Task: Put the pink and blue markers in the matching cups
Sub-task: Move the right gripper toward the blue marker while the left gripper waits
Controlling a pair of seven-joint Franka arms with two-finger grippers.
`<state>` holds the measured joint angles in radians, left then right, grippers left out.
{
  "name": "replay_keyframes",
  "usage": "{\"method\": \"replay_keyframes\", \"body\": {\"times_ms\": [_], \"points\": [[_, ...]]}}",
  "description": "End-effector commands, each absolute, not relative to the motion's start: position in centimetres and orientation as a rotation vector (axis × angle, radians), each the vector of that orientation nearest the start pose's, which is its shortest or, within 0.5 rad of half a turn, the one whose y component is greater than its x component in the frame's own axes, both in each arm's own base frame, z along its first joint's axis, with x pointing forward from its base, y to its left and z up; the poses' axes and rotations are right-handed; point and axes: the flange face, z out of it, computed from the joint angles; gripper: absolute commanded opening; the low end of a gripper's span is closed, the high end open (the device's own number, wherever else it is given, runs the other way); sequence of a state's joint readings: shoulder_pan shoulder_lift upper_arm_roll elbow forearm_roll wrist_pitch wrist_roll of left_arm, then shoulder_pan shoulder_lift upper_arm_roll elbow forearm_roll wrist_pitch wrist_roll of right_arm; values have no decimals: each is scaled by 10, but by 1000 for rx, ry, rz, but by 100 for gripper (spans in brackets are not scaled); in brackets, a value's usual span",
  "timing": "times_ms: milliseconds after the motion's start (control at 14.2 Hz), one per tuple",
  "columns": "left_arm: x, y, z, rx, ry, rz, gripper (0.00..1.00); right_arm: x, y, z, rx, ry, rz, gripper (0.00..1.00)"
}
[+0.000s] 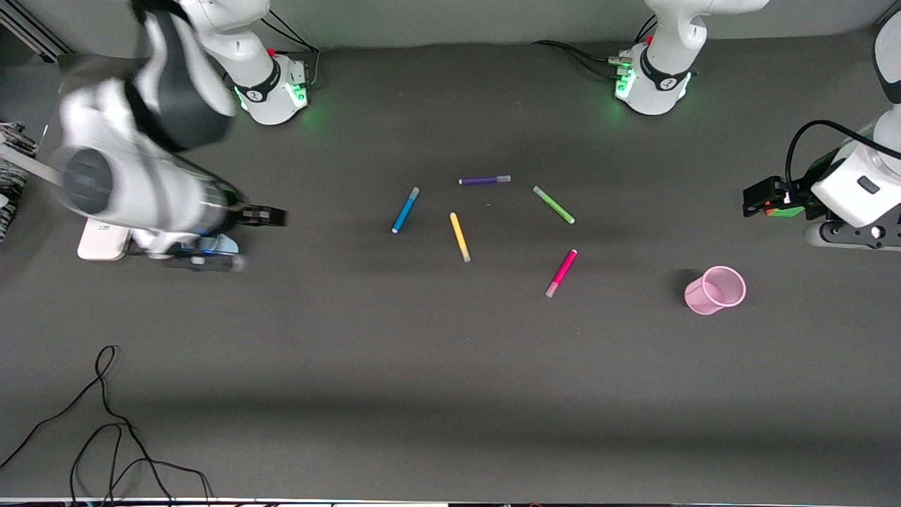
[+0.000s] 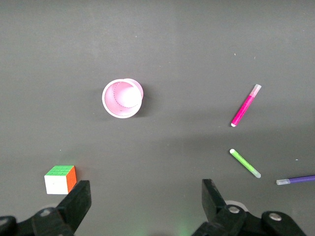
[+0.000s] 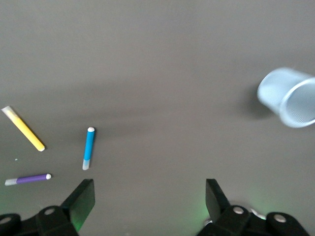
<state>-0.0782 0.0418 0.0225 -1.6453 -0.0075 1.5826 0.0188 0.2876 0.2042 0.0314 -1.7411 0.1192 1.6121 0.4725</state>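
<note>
The blue marker [image 1: 405, 210] and the pink marker [image 1: 561, 272] lie flat mid-table among other markers. The pink cup [image 1: 716, 289] stands upright toward the left arm's end. The pale blue cup [image 1: 218, 245] stands toward the right arm's end, partly hidden under the blurred right arm. My left gripper [image 2: 145, 201] is open and empty, high over the table; its view shows the pink cup [image 2: 123, 98] and pink marker [image 2: 244, 105]. My right gripper [image 3: 147, 199] is open and empty, high over the table; its view shows the blue marker [image 3: 88, 147] and blue cup [image 3: 290, 98].
A yellow marker [image 1: 460, 236], a green marker [image 1: 554, 205] and a purple marker [image 1: 484, 180] lie between the two task markers. A small colour cube [image 2: 60, 179] sits by the left arm. A white block [image 1: 102, 243] and loose black cable [image 1: 105, 422] are at the right arm's end.
</note>
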Motion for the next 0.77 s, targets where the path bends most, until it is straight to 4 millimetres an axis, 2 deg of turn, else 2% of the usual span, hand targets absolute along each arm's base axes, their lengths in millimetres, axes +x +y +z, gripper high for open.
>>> {"method": "replay_keyframes", "body": {"times_ms": [0, 141, 211, 282, 423, 563, 704], "points": [[560, -41, 570, -3126, 116, 156, 100, 542, 243, 372, -3050, 446, 754, 100], [556, -51, 575, -3134, 127, 157, 100, 538, 263, 327, -2912, 495, 900, 100], [553, -66, 575, -3130, 125, 168, 100, 534, 279, 309, -2874, 507, 918, 100], [551, -82, 573, -3127, 117, 173, 100, 532, 285, 289, -2866, 573, 903, 100], [546, -117, 562, -3120, 129, 193, 100, 522, 307, 259, -2872, 628, 867, 100], [537, -145, 551, -3131, 172, 232, 100, 515, 318, 231, -2874, 698, 851, 100], [531, -162, 541, -3146, 206, 266, 100, 503, 322, 195, -2874, 720, 876, 100]]}}
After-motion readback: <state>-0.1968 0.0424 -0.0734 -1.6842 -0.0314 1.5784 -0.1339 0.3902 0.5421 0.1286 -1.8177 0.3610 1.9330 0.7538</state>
